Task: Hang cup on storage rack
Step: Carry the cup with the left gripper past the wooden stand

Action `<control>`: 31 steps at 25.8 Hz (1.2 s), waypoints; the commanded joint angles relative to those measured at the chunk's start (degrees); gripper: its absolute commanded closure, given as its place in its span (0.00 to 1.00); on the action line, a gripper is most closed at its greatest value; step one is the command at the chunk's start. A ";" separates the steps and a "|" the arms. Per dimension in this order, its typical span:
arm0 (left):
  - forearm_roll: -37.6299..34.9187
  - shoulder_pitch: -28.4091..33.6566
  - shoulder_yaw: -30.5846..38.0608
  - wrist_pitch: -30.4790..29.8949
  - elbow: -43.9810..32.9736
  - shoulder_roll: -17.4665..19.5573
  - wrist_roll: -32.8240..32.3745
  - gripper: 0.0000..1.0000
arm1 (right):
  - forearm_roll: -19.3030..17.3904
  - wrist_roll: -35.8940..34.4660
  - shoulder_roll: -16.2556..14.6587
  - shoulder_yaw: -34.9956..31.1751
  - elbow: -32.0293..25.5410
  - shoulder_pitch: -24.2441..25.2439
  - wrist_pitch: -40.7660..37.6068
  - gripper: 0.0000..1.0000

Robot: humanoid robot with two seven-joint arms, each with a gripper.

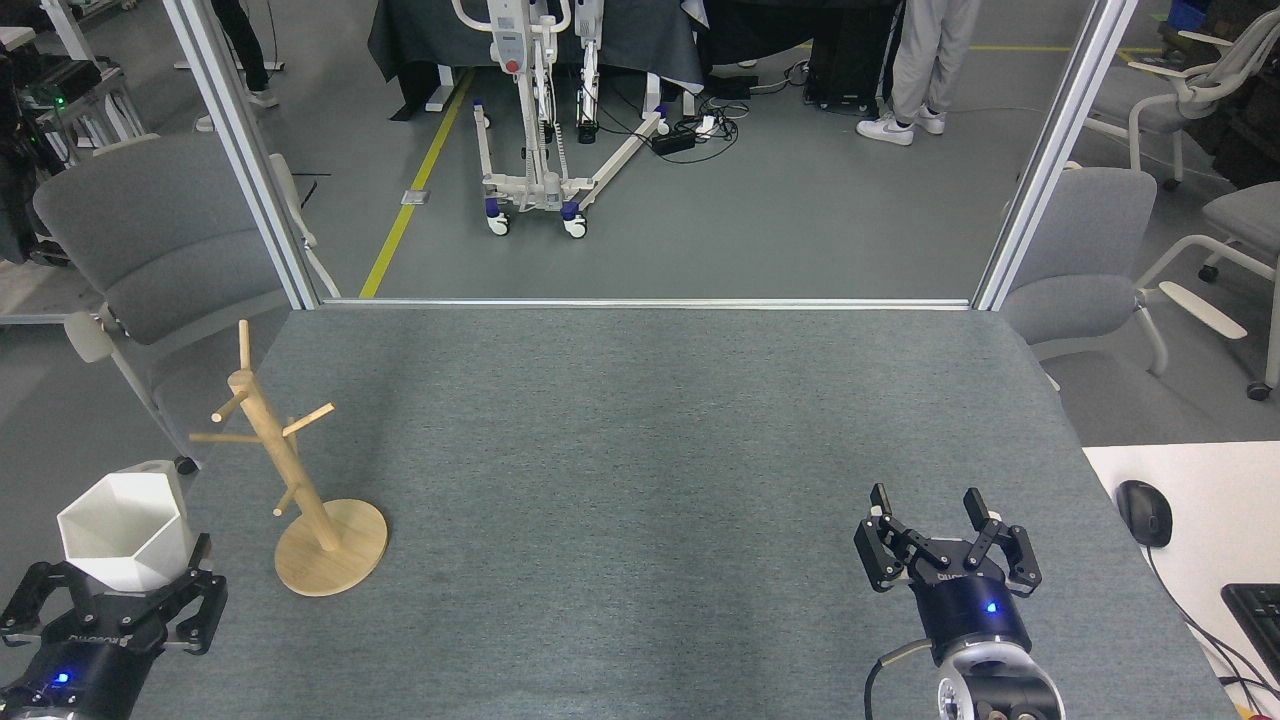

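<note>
The left arm came in at the bottom left corner, its left pincer [112, 590] pointing up and away, fingers closed around the base of the cup [125, 530], which sat upright with its hexagonal rim open to the view, at the counter's [650, 430] left edge. The storage rack [290, 480] stood just right of it, apart, no cup on its pegs. The right pincer [935, 535] hovered low at the right, fingers spread wide, gripping nothing.
</note>
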 commanded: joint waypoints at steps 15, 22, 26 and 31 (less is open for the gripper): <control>-9.74 -12.83 -0.07 2.23 14.06 0.23 -0.32 1.00 | -0.01 0.03 -0.74 0.00 1.08 -1.02 0.00 0.00; -14.66 -13.18 -0.07 2.32 13.53 -0.56 -0.67 1.00 | -0.01 0.03 -0.48 0.00 1.16 -1.11 -0.09 0.00; -15.36 -13.18 -0.34 3.11 13.44 -0.65 -0.59 1.00 | 0.08 0.03 -0.39 0.00 1.51 -1.11 0.00 0.00; -17.12 -12.74 -1.13 4.17 12.48 -0.56 -0.32 1.00 | 0.08 0.03 -0.04 0.00 1.51 -1.28 -0.09 0.00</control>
